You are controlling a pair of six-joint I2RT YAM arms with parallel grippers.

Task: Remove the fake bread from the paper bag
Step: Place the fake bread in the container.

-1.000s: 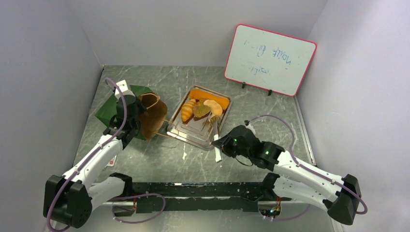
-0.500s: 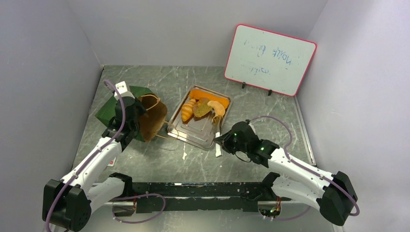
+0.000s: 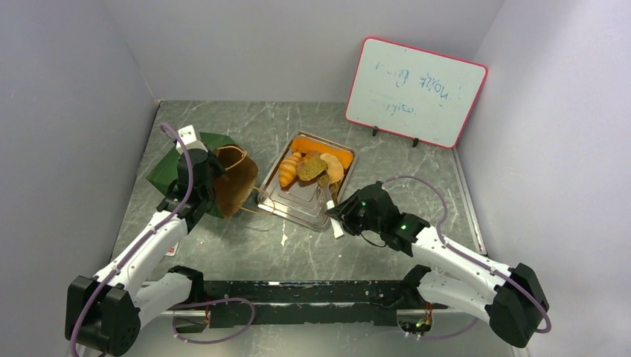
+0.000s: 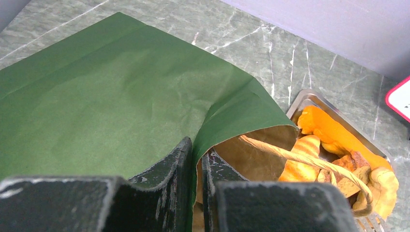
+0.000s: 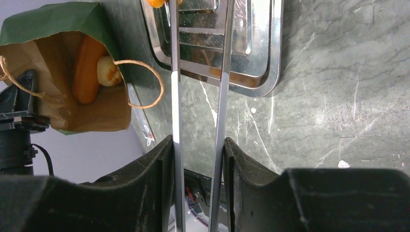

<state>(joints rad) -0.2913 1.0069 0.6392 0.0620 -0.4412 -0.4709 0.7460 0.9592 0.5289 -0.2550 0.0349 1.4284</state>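
The right claw [image 5: 197, 145] is gripping the tongs [image 5: 175, 72], its fingers pressing narrowly on the two steel arms from outside. The arms are standing apart, and nothing is showing between them in the stretch the wrist camera sees. Straight ahead of this claw the tongs are reaching over the tray [image 5: 273, 48], where several pieces of bread [image 3: 309, 167] are lying near the tips.

The left claw [image 4: 196, 159] is pinching the bag [image 4: 96, 106] at its rim, jaws nearly together with only paper between them, and is holding the mouth open toward the right claw. The bag is lying on its side, ahead and to the left of the right claw, just beside the tray. Inside it a long roll [image 5: 87, 67] and a pale bun [image 5: 107, 70] are waiting, touching each other.

By my reading, the work is sitting between a drop on the tray and another fetch. The right claw is going to need to swing the tongs left, thread them into the mouth past the handle [image 4: 300, 158], and squeeze one piece without dragging the bag out of the left claw's pinch.
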